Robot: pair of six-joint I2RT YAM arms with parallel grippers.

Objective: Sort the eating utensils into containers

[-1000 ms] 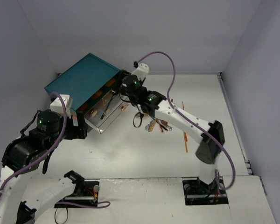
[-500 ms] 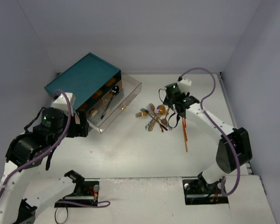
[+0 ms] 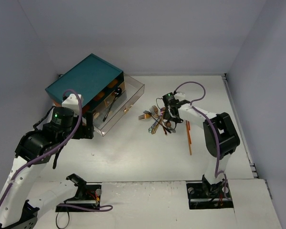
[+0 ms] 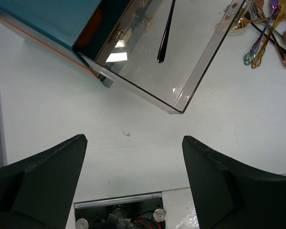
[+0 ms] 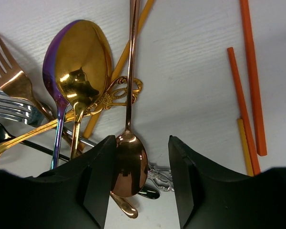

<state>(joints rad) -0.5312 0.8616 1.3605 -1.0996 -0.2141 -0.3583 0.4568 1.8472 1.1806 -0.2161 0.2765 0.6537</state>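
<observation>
A teal chest (image 3: 86,82) stands at the back left with one clear drawer (image 3: 132,98) pulled out. A dark spoon (image 3: 111,105) lies in that drawer, also seen as the dark spoon (image 4: 165,33). Most other eating utensils lie in a pile (image 3: 158,120) at mid-table: forks (image 5: 12,86), a gold spoon (image 5: 78,62), a purple spoon. My right gripper (image 3: 168,116) is low over the pile. Its jaws (image 5: 143,152) stand open around the bowl of a copper spoon (image 5: 129,164), which touches the left finger only. My left gripper (image 4: 133,148) is open and empty over bare table.
Two orange chopsticks (image 3: 188,136) lie apart, right of the pile. The drawer's front corner (image 4: 180,109) juts toward my left gripper. Side walls close in the table left and right. The arm bases (image 3: 209,195) sit at the near edge.
My right arm has swung from the drawer to the utensil pile and dropped low, its jaws narrowing around the copper spoon's bowl. My left arm has shifted slightly right.
</observation>
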